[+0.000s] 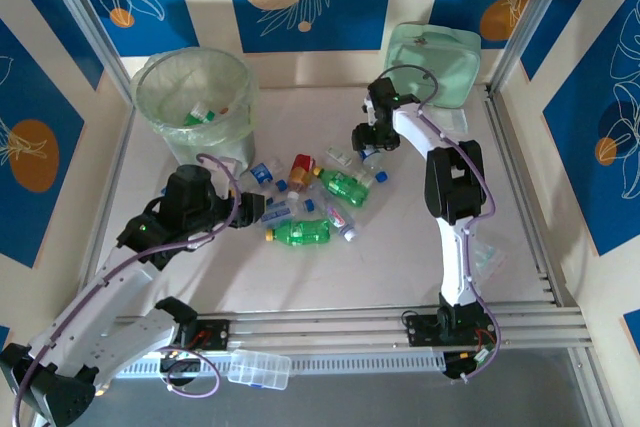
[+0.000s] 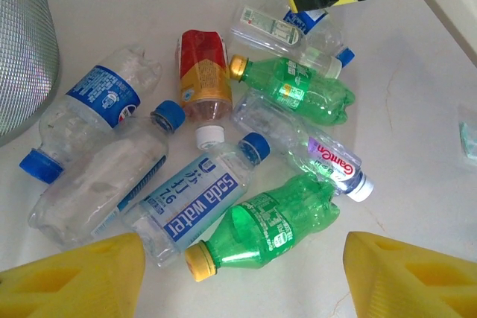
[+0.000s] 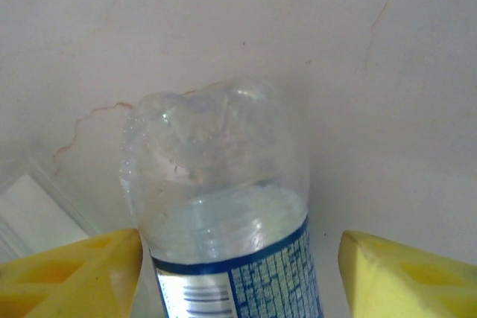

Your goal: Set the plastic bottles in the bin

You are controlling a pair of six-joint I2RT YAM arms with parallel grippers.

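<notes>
**Step in hand:** pick-up; the heap was not yet cleared.

**Bin** (image 1: 240, 112): a few bottles lay inside.

**Plastic bottles** (image 1: 310, 197): heaped on the table (image 1: 400, 257), just right of the bin and nearer to me.

**My right pincer** (image 3: 240, 240): part spread, straddling a clear bottle (image 3: 223, 184) with a blue label, at the heap's side farthest from the bin. One finger was close against it and a gap showed at the other, so no grip yet.

**My left pincer** (image 2: 242, 243): spread wide and empty, hovering over the heap's side nearest the bin.

**Next move, as I judged:** close the right pincer on the clear bottle, lift, carry it above the bin, release. The crushed wall might buckle or slip.
</notes>
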